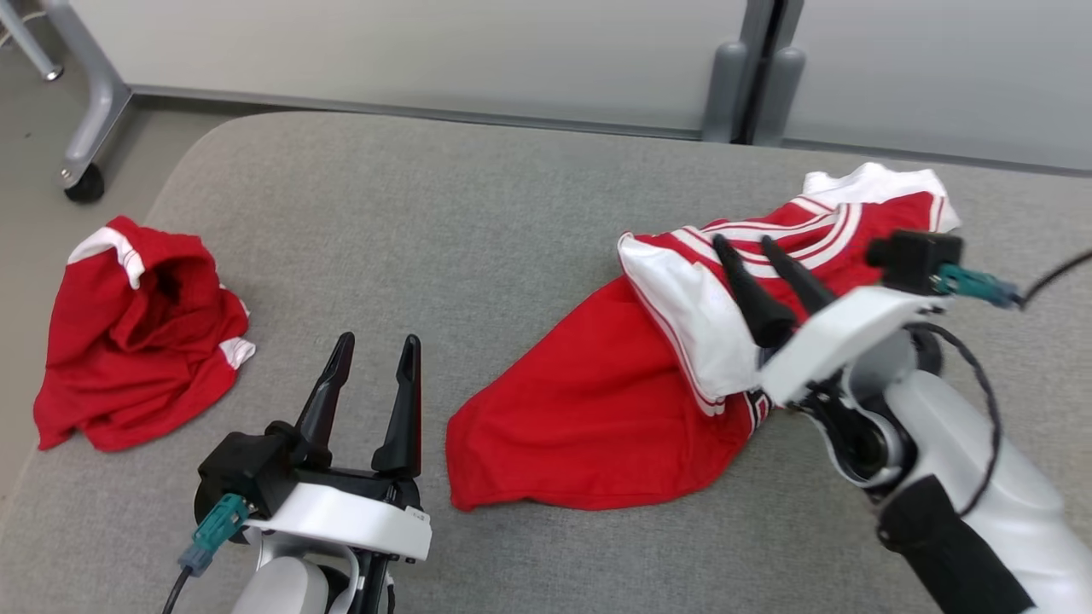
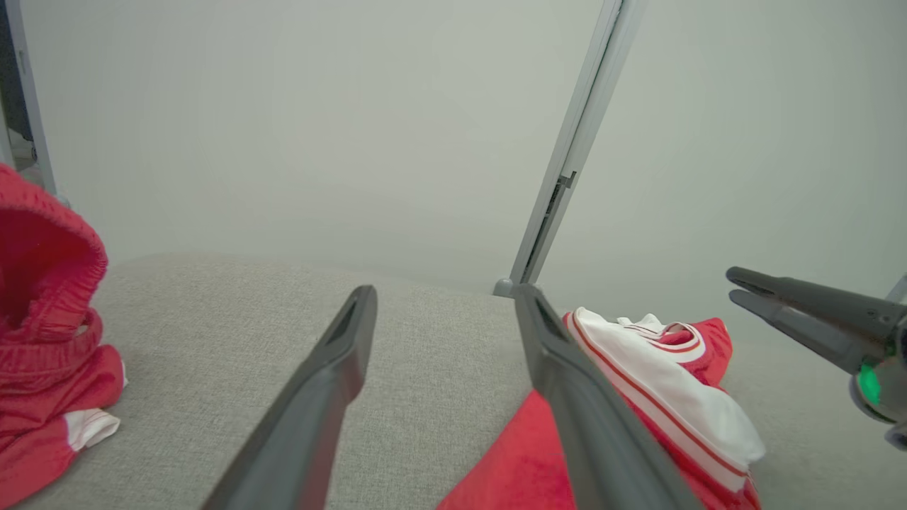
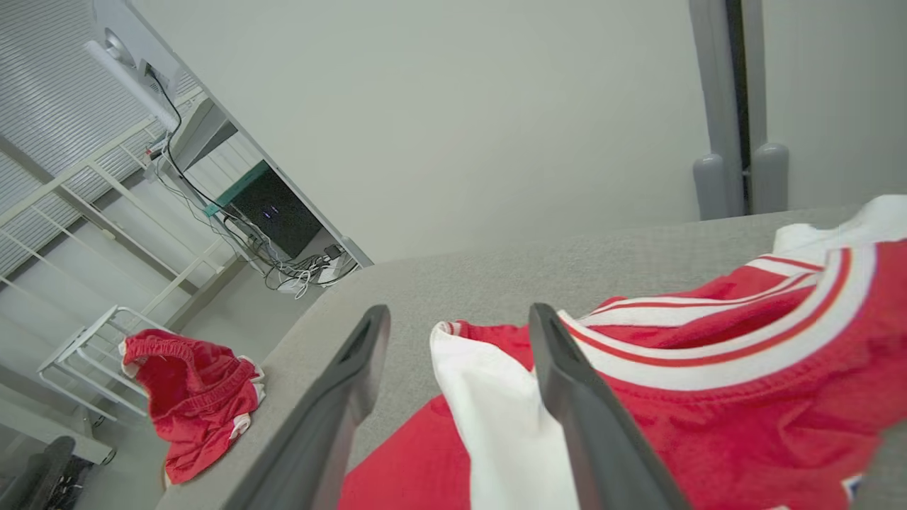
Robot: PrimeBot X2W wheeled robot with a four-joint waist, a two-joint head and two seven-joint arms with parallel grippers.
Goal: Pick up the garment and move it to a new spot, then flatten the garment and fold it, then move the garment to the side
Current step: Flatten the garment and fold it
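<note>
Garment [image 1: 597, 409], a red-and-white jersey, is laid crumpled on grey table [image 1: 478, 222], right of centre. Right gripper [image 1: 744, 242] is held over it, fingers parted, nothing clamped. Left gripper [image 1: 379, 340] is spread, empty. Red shorts [image 1: 128, 341] are heaped at table's left edge.

No text, brand or number can be read anywhere. The red-and-white garment [image 1: 597, 409] shows a scrap of dark print at its right edge in the head view, mostly hidden. A small blue-and-white patch on it in the right wrist view is too blurred to make out.
</note>
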